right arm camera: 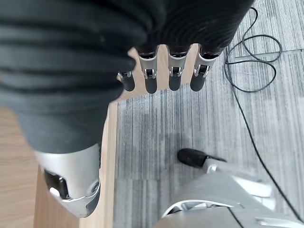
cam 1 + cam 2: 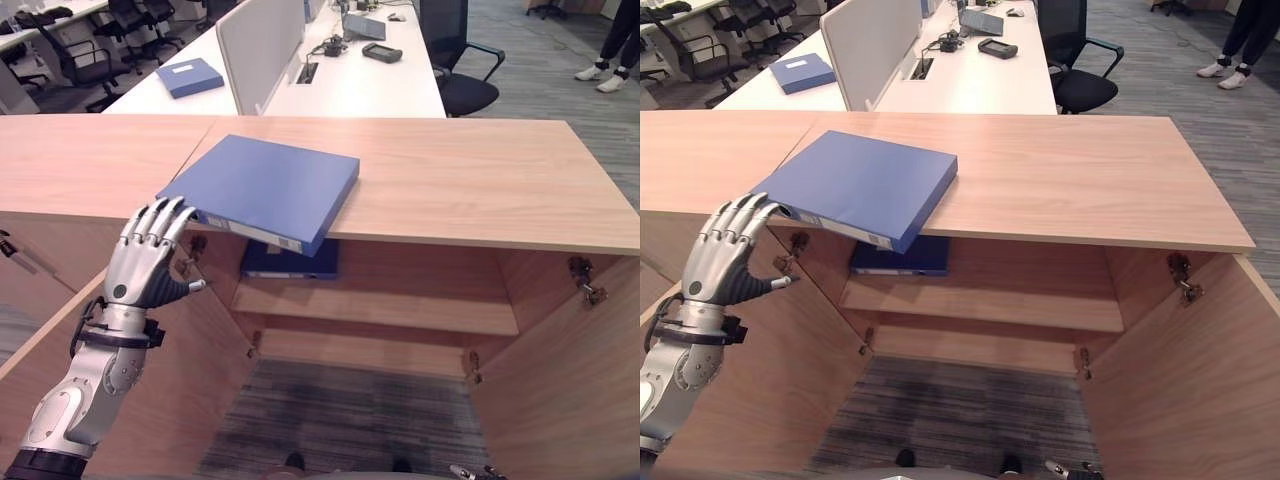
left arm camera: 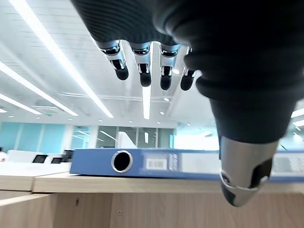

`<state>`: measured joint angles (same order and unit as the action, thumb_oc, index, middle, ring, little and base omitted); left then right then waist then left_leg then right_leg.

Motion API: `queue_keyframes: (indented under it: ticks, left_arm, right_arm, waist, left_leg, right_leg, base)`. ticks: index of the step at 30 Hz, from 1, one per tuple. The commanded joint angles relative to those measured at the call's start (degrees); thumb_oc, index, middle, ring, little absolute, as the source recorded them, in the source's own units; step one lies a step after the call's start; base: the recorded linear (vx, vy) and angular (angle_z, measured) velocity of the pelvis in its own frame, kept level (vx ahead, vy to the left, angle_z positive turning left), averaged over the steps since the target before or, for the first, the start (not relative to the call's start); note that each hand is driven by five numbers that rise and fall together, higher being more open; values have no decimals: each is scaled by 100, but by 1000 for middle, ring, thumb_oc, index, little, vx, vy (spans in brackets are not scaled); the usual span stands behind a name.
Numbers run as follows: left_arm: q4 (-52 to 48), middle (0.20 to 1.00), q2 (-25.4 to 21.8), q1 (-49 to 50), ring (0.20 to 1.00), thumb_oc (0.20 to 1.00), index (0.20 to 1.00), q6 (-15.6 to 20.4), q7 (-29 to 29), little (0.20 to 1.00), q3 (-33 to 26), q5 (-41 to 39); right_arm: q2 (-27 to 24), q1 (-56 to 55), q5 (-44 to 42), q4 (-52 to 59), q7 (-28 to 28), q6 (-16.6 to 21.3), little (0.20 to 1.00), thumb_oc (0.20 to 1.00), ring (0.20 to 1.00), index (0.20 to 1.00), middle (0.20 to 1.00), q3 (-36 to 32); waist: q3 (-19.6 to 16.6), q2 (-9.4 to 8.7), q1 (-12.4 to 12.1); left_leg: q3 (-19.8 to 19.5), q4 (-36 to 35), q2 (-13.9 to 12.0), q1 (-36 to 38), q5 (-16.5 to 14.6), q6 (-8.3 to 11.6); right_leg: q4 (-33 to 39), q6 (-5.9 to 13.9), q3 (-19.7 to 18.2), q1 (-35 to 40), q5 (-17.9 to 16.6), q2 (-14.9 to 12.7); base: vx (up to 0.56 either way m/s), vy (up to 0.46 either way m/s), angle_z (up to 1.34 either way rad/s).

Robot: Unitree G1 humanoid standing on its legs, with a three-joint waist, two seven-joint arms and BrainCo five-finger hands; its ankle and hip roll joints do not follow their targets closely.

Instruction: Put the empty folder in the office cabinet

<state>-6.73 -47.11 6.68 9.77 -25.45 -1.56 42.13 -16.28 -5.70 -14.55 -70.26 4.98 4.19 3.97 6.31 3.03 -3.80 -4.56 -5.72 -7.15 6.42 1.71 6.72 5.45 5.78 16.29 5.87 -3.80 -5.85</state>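
My left robot hand [image 2: 150,262] is up at the near left corner of the blue folder [image 2: 262,187], fingers spread and relaxed, tips at the folder's spine edge but not curled round it; from the head views I can't tell if they touch. The right robot hand [image 1: 161,76] hangs low over the carpet, fingers straight, holding nothing. The folder lies flat on the cabinet top [image 2: 480,170], skewed, its near corner overhanging the front edge above the open cabinet. I judge this the reach-to-grasp step: nothing is gripped yet. Next I need thumb under the overhang, fingers on top, then draw it off and bring it down. Both cabinet doors [image 2: 570,380] stand open, the left one just beside my wrist, so little room on that side. Inside, the upper shelf [image 2: 400,305] already has another dark blue folder [image 2: 290,262] at its left; the right part is free, as is the lower shelf.
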Motion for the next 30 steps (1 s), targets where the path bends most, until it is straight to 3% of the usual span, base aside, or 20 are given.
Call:
queue_keyframes:
  ticks: [1,30]
  left_arm:
    - [-31,1000,-392,-669,1000,1000,1000,-45,-61,1000,72,301]
    - [697,1000,-647,-2116,1000,1000,1000,-197,116,1000,1406,740]
  right_arm:
    - [-47,404,106,-91,24,-18,1000,1000,1000,1000,1000,147]
    - [-140,467,314,-231,66,-110,1000,1000,1000,1000,1000,251]
  waist:
    - [117,-109,43]
    - [52,-81,311]
  left_leg:
    - [96,72,-184,-23,-352,327]
    - [391,72,-199,92,-400,299]
  right_leg:
    - [-45,377,-362,350,773,-34]
    - [-45,447,-580,291,718,-69]
  base:
    - [9,20,-11]
    - [-3,4,-5]
